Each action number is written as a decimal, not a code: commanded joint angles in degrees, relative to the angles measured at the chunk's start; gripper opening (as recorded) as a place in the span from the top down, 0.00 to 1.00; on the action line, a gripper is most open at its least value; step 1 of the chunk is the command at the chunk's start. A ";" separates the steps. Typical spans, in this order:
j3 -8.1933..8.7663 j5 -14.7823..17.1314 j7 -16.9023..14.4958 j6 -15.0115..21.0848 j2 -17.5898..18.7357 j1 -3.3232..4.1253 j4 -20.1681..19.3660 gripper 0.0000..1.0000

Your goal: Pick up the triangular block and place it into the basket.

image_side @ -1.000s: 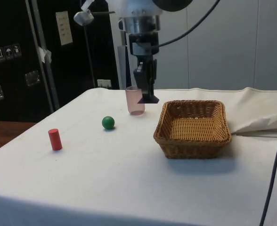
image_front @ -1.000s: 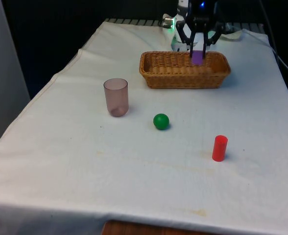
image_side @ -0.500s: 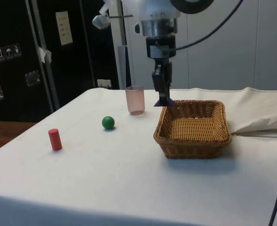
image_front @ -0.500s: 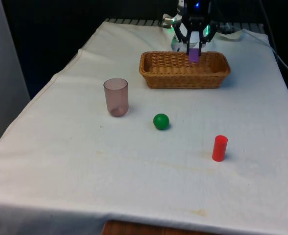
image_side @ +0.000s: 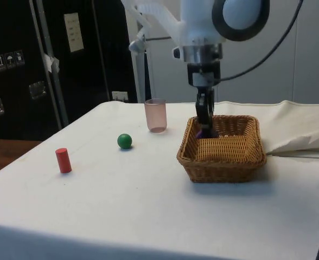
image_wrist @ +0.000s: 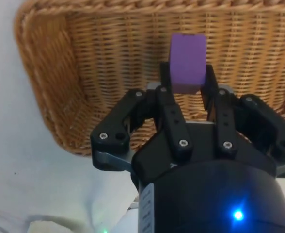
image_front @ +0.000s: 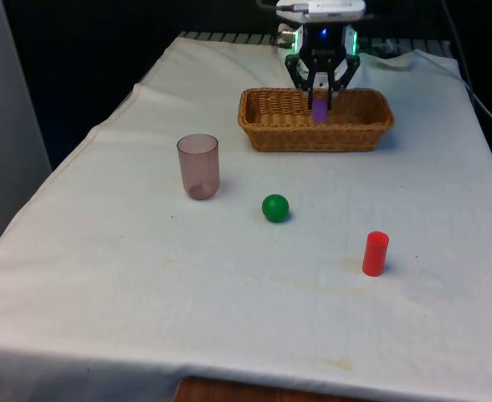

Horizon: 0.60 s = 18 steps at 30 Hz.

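Now the jaws grip the purple block, holding it down inside the basket, just above the woven floor by the side view. Well away from the jaws on the table stand a cup, a green ball and a red cylinder.

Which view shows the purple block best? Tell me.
The wrist view: the purple block sits large, clamped in the tool over the basket. The front view shows it small but plainly, the side view only a sliver between the fingers.
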<state>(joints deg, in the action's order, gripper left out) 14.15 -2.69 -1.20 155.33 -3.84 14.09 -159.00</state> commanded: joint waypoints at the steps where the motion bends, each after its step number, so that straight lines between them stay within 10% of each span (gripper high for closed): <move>1: 0.29 0.34 -0.69 1.43 0.23 -0.06 -0.74 0.67; 18: 1.55 0.69 -2.58 7.91 3.78 0.06 -3.55 0.67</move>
<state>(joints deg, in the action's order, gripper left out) 15.81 -2.64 -3.38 163.12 0.23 14.04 -162.26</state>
